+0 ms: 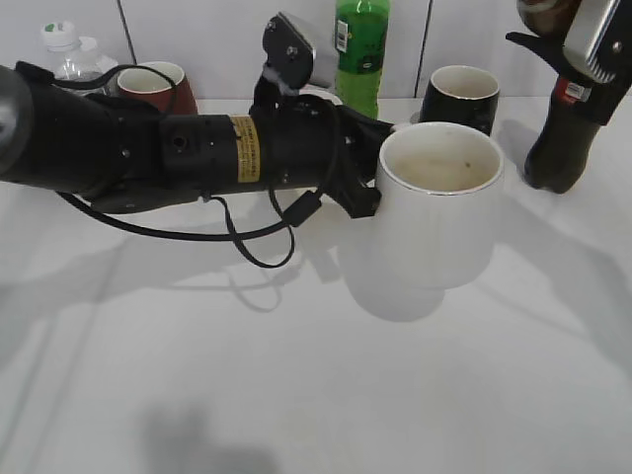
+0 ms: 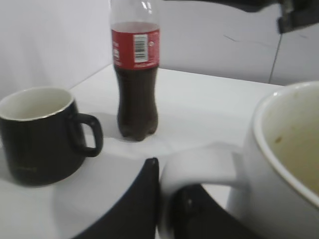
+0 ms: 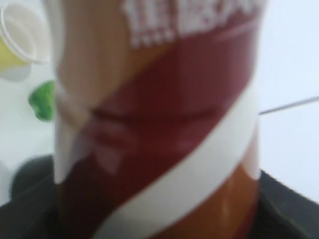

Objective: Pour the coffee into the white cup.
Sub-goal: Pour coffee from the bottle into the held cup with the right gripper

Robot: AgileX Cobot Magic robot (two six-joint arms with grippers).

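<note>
The white cup (image 1: pixel 439 207) is empty with a stained inside. My left gripper (image 1: pixel 363 188) is shut on its handle, seen close up in the left wrist view (image 2: pixel 199 167) with a black finger (image 2: pixel 144 199) on either side of it. My right gripper (image 1: pixel 553 35) is at the top right, high above the table, shut on the coffee bottle (image 1: pixel 538 12). That bottle fills the right wrist view (image 3: pixel 159 119) with a brown, red and white label. The bottle's mouth is out of view.
A cola bottle (image 1: pixel 558 138) stands right of the cup, below my right gripper; it also shows in the left wrist view (image 2: pixel 135 74). A black mug (image 1: pixel 462 94), a green bottle (image 1: pixel 360 49), a red mug (image 1: pixel 156 87) and a clear bottle (image 1: pixel 69 54) line the back wall.
</note>
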